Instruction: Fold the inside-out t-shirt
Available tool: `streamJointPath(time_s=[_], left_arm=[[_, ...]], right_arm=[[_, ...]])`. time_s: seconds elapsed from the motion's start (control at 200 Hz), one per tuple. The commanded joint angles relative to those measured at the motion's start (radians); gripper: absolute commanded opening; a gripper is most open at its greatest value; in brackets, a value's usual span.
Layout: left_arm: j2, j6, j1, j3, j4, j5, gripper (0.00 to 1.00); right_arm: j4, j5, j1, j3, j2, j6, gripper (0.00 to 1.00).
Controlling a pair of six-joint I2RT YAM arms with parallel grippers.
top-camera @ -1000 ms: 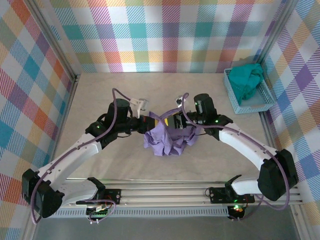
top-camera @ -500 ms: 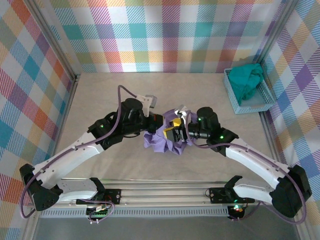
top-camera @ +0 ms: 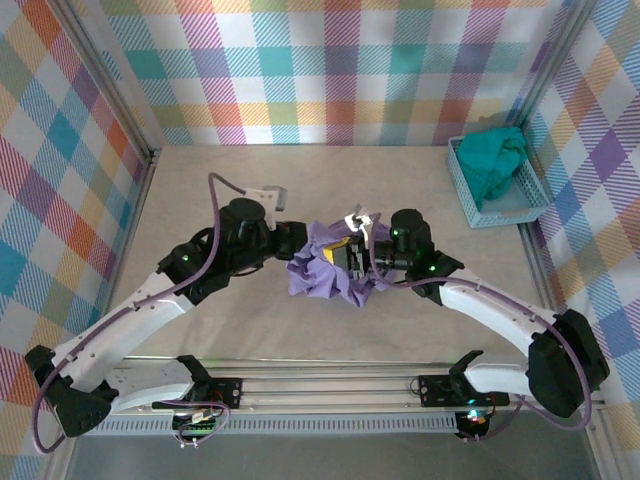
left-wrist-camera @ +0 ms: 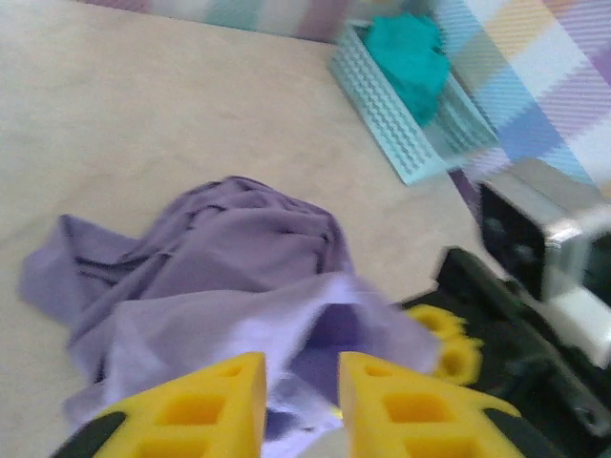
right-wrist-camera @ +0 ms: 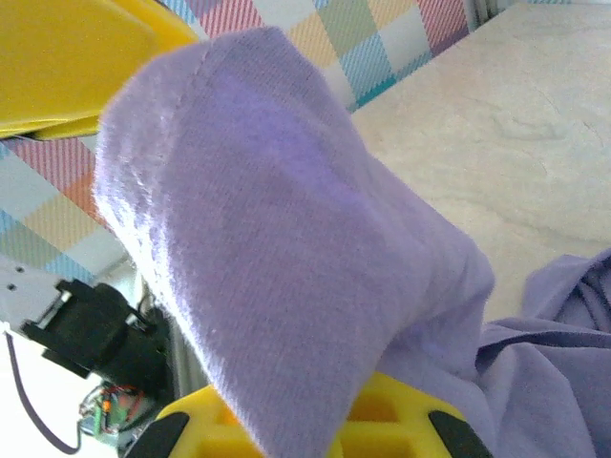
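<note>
Start from the inside-out t-shirt (top-camera: 325, 272) — crumpled in a heap about midway between the left and right edges of the desk (top-camera: 200, 190), somewhat nearer the near edge, nowhere near flat. Judge the step in hand as opening the bundle out, since no fold can be made on a lump.

Note the right tool (top-camera: 345, 258) pressed together on a flap of the lavender cloth, raised off the heap's right side; in the right wrist view, see that flap standing up from between the two yellow fingers. Note the left tool (left-wrist-camera: 302, 367) slightly spread at the heap's left side, with cloth lying just beyond the gap and nothing visibly pinched.

To do it well:
- Hold the right pinch firm.
- Seek with the left tool a single layer, a hem or a seam rather than a wad, and close on it low, near the desk.
- Draw the two tools apart toward the left and right edges, slowly, so that the cloth unrolls instead of dragging as one mass.
- Lift only enough to free the folds.
- Watch for several layers caught together: soft cloth, likely to twist or slip.

Cannot tell which part of the shirt is pinched — sleeve, hem or collar — so check before pulling wide.

Leave alone the teal garment (top-camera: 497, 158) in the basket (top-camera: 463, 185) by the far right corner, well apart from the work.
</note>
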Motion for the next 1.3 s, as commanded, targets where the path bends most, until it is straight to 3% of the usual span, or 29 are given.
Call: streamJointPath(time_s=[0.0, 0.125, 0.32, 0.46, 0.52, 0.615, 0.71, 0.85, 0.985, 1.13, 1.295], left_arm=[[-0.038, 0.029, 0.019, -0.038, -0.045, -0.052, 0.37], [-0.066, 0.026, 0.018, -0.082, -0.046, -0.036, 0.48], [0.014, 0.021, 0.018, -0.081, -0.033, 0.033, 0.49], [0.07, 0.059, 0.028, -0.073, -0.013, 0.04, 0.42], [0.089, 0.072, 0.038, -0.076, 0.021, 0.086, 0.3], [0.104, 0.086, 0.076, -0.083, 0.081, 0.241, 0.09], [0.067, 0.083, 0.127, -0.12, 0.166, 0.44, 0.01], [0.002, 0.089, 0.171, -0.173, 0.253, 0.689, 0.0], [-0.062, 0.046, 0.18, -0.238, 0.396, 0.843, 0.0], [-0.084, 0.03, 0.184, -0.236, 0.401, 0.82, 0.0], [-0.016, -0.006, 0.189, -0.197, 0.374, 0.795, 0.0]], right_arm=[[0.182, -0.087, -0.013, -0.012, 0.02, 0.128, 0.0], [0.216, -0.103, -0.021, -0.001, 0.041, 0.166, 0.0], [0.229, -0.114, -0.034, -0.001, 0.05, 0.182, 0.0], [0.202, -0.142, -0.056, -0.003, 0.026, 0.174, 0.0], [0.176, -0.167, -0.067, -0.001, 0.009, 0.153, 0.0], [0.021, -0.191, -0.095, 0.025, -0.02, 0.043, 0.0], [-0.18, -0.197, -0.153, 0.064, -0.037, -0.056, 0.0], [-0.372, -0.248, -0.215, 0.132, -0.035, -0.137, 0.03], [-0.494, -0.172, -0.222, 0.19, 0.002, -0.14, 0.08], [-0.623, -0.026, -0.22, 0.256, 0.036, -0.118, 0.24], [-0.658, 0.064, -0.209, 0.228, -0.052, -0.151, 0.37]])
